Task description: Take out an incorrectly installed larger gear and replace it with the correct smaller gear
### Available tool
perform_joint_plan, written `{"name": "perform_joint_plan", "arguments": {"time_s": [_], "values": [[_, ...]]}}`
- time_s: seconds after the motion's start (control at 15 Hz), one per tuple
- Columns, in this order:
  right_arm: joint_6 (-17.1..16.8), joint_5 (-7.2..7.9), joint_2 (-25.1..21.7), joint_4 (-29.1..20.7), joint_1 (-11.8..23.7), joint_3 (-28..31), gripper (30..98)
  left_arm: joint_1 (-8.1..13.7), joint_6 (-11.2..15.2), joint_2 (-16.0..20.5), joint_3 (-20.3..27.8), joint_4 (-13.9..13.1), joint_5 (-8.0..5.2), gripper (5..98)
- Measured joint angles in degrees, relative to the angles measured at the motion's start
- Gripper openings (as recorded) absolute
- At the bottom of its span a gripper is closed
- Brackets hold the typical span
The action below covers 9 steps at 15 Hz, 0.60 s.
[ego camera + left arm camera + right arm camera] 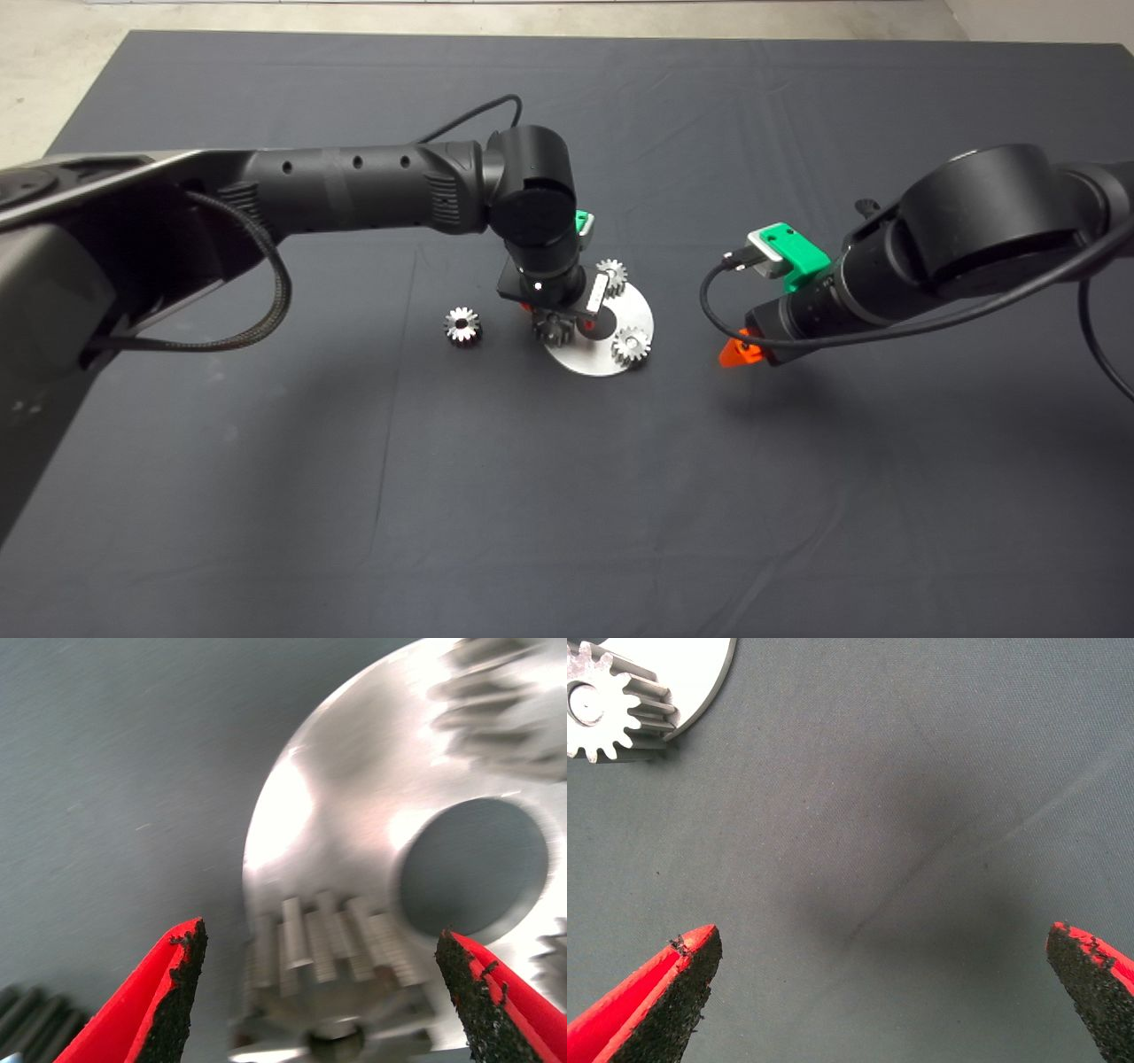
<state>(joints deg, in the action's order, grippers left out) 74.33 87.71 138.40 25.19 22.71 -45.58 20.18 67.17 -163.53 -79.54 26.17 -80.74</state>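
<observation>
A round silver plate (592,359) lies mid-mat with two silver gears (631,346) on pins at its right and far sides. A third gear (332,957) stands at the plate's left rim, between the spread fingers of my left gripper (323,992), which is open and not touching it. In the head view that gripper (554,323) points down over this gear. A loose gear (462,325) with a dark bore and star-like face lies on the mat left of the plate. By size I cannot tell which is the larger gear. My right gripper (735,350) hovers open and empty right of the plate.
The plate has a large round hole (474,866) near its middle. In the right wrist view, one installed gear (607,704) and the plate's rim (713,673) show at a corner, with bare mat between the fingers. Pale floor borders the mat's far edge.
</observation>
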Motion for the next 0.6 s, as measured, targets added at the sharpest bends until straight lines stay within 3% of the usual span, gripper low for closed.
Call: {"name": "perform_joint_plan", "arguments": {"time_s": [0.27,0.4,0.6], "values": [[0.0,-0.01,0.0,0.0,0.0,0.0,96.9,0.0,0.0,0.5,-0.4,-3.3,-0.73,65.8],[0.0,-0.01,0.0,0.0,0.0,0.0,97.0,0.0,0.0,0.8,-1.0,-5.5,-0.62,65.8],[0.0,-0.01,0.0,0.0,0.0,0.0,97.0,0.0,-0.2,0.8,-1.5,-6.7,-0.49,61.9]]}}
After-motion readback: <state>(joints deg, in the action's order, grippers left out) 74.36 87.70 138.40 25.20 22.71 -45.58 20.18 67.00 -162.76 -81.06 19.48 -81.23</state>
